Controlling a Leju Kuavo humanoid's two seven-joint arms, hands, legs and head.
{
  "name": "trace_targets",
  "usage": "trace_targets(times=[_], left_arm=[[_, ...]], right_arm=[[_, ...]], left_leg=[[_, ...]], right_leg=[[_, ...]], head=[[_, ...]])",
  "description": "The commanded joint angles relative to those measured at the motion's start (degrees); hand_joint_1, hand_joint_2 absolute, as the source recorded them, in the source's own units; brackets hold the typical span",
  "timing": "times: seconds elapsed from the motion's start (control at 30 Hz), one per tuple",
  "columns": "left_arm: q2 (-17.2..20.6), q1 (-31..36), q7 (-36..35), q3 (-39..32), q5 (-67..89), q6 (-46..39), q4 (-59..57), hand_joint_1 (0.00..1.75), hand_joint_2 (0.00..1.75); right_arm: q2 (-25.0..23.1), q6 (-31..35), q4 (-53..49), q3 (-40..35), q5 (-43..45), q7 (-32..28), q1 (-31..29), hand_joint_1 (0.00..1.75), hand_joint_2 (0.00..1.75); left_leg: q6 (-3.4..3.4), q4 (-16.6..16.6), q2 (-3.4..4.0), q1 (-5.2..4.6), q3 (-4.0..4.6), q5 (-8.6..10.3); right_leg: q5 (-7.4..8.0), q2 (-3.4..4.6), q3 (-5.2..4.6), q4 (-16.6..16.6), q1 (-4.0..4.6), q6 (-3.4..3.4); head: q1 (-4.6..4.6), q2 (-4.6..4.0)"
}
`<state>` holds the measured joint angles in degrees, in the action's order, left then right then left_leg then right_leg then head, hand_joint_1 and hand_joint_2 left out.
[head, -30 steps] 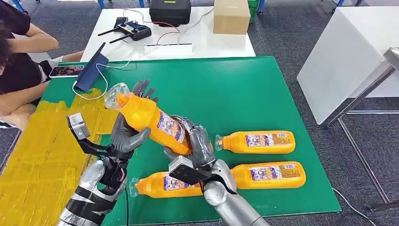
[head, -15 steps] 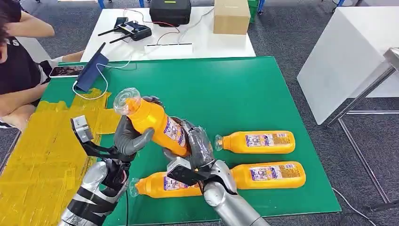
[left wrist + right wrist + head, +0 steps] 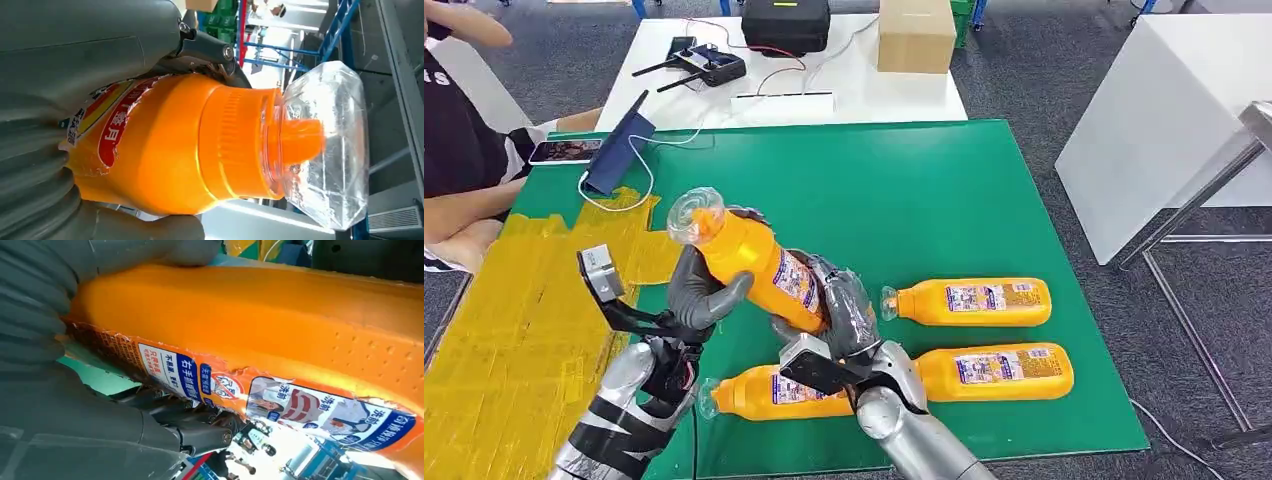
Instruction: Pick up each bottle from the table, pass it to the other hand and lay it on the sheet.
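Above the middle of the desk both hands, left hand and right hand, have their fingers clamped on one orange bottle, while three bottles wait near the front edge and the yellow sheet holds none.

you're looking down at a dark grey carpeted floor running along the right side and across the top of the frame. at top centre there's a white table carrying a black case, a cardboard box, a black controller with antennas and a white strip with cables trailing off it. in the upper right you have a white cabinet, and just below it a metal frame leg slanting across the carpet. at the left edge a person sits in a dark shirt. the light is even and bright.
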<state>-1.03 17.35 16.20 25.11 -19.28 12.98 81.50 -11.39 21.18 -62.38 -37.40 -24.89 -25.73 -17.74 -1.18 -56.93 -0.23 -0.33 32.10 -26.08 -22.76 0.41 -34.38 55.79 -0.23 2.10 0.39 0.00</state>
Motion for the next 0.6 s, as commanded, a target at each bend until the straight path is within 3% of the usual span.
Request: trace_targets(times=[0.03, 0.1, 0.13, 0.17, 0.2, 0.37, 0.6], left_arm=[[-0.43, 1.9, -0.66, 4.05, 0.44, 0.04, -3.98, 1.75, 1.75], [-0.4, 2.06, -0.56, 3.87, 1.13, -0.86, -3.63, 1.75, 1.75], [-0.3, 2.1, -0.33, 3.42, 1.48, -1.54, -3.13, 1.75, 1.75], [-0.21, 2.04, -0.09, 2.82, 1.88, -2.45, -2.53, 1.75, 1.75], [0.0, 2.01, 0.11, 2.2, 2.37, -3.38, -1.82, 1.75, 1.75], [1.16, 1.5, 2.16, -3.94, 9.25, -13.13, 2.81, 1.75, 1.75], [1.16, 1.42, 2.0, -4.26, 9.24, -13.18, 3.04, 1.75, 1.75]], right_arm=[[0.58, -0.18, 2.73, -2.49, 0.26, -0.04, -2.61, 1.75, 1.75], [0.72, 0.1, 2.23, -2.15, 0.56, -0.08, -2.53, 1.73, 1.75], [0.88, 0.37, 1.57, -1.61, 1.03, -0.16, -2.31, 1.59, 1.75], [1.09, 0.64, 0.73, -1.08, 1.44, -0.32, -2.02, 1.19, 1.75], [1.34, 1.08, -0.36, -0.49, 1.8, -0.47, -1.62, 0.0, 1.75], [3.56, 0.36, -11.24, 3.0, 5.7, -0.79, 2.11, 0.0, 1.75], [3.77, 0.05, -12.25, 3.05, 5.86, -0.48, 2.52, 0.0, 1.75]], left_leg=[[0.05, 0.03, -0.03, 0.02, -0.09, -0.02], [0.06, 0.02, -0.04, 0.04, -0.13, -0.04], [0.08, 0.01, -0.05, 0.06, -0.21, -0.08], [0.06, 0.01, -0.05, 0.04, -0.14, -0.05], [0.1, -0.01, -0.06, 0.08, -0.26, -0.11], [0.11, -0.07, -0.05, 0.09, -0.18, -0.14], [0.08, -0.01, -0.04, 0.06, -0.15, -0.07]], right_leg=[[-0.03, -0.06, 0.11, -0.04, 0.02, -0.01], [-0.05, -0.08, 0.16, -0.03, 0.04, -0.02], [-0.08, -0.09, 0.24, -0.03, 0.06, -0.03], [-0.06, -0.09, 0.17, -0.03, 0.04, -0.02], [-0.11, -0.12, 0.3, -0.03, 0.08, -0.03], [-0.14, -0.11, 0.22, 0.03, 0.09, -0.03], [-0.07, -0.09, 0.19, -0.02, 0.06, -0.02]], head=[[-0.02, 0.0], [-0.02, 0.0], [0.0, 0.0], [0.0, 0.0], [-0.02, 0.0], [0.0, 0.0], [0.0, 0.0]])
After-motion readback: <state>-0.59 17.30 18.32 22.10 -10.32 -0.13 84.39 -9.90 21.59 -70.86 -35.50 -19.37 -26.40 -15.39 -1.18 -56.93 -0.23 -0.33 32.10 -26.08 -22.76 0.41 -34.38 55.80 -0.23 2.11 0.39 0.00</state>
